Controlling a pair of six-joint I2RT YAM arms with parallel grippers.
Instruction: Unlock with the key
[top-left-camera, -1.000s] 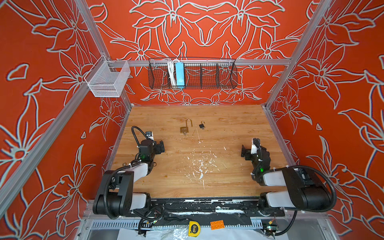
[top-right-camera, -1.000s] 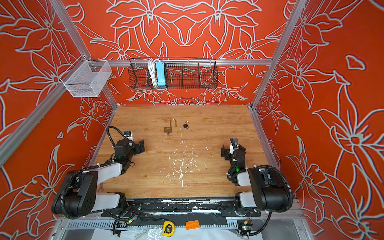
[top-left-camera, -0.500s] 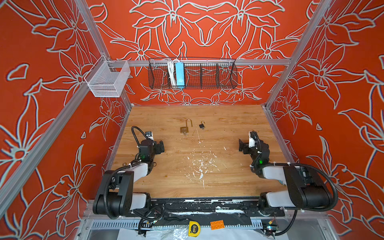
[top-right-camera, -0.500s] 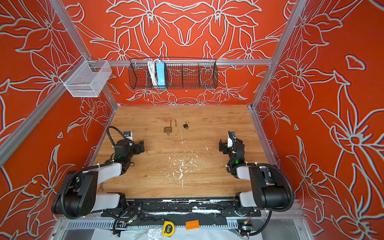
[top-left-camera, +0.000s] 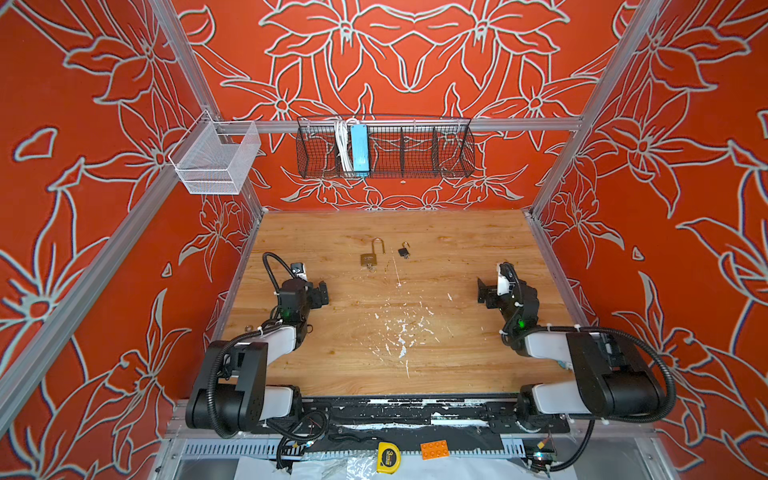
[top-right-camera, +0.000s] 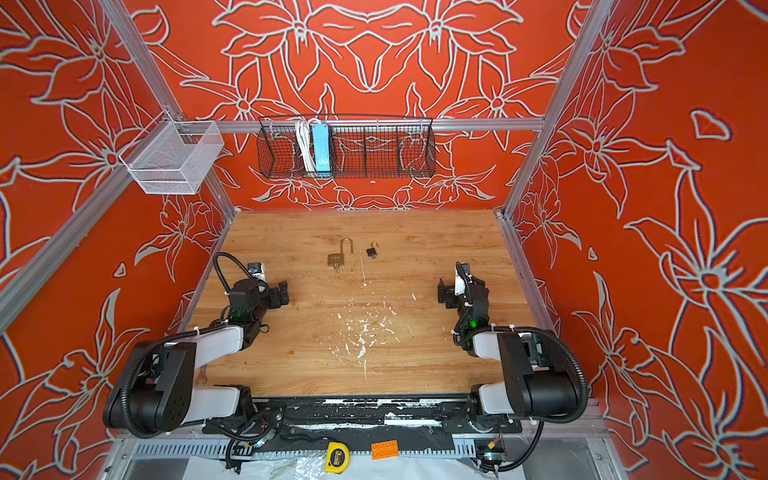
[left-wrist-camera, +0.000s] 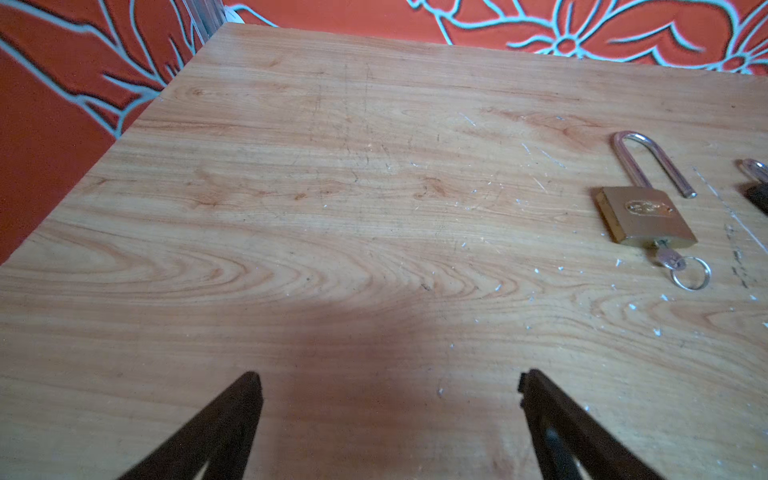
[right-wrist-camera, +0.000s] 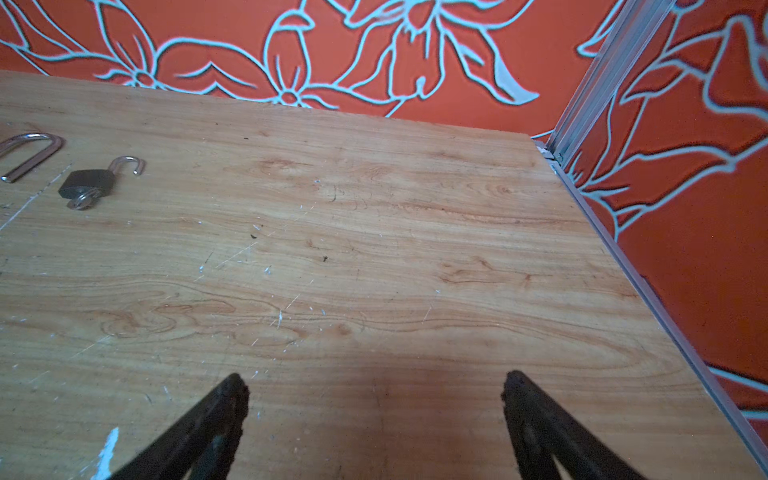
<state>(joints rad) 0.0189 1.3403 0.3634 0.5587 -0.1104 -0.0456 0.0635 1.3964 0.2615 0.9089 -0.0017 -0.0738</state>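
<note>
Near: left jaws spread wide, empty, by worktop (top-left-camera: 353, 365) left edge; right jaws likewise, by right edge. Farther, mid-worktop toward far edge, well apart from both: brass padlock (top-left-camera: 368, 260), shackle (left-wrist-camera: 628, 166) open, key (left-wrist-camera: 666, 258) in base; just beside, right-edge side, small black padlock (top-left-camera: 402, 252).

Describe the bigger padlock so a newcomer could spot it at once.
On the wooden table, look in the far half, below the black wire basket. Of two padlocks lying apart there, it is the square brass padlock with the long open silver shackle, left of the small black padlock in both top views.
</note>
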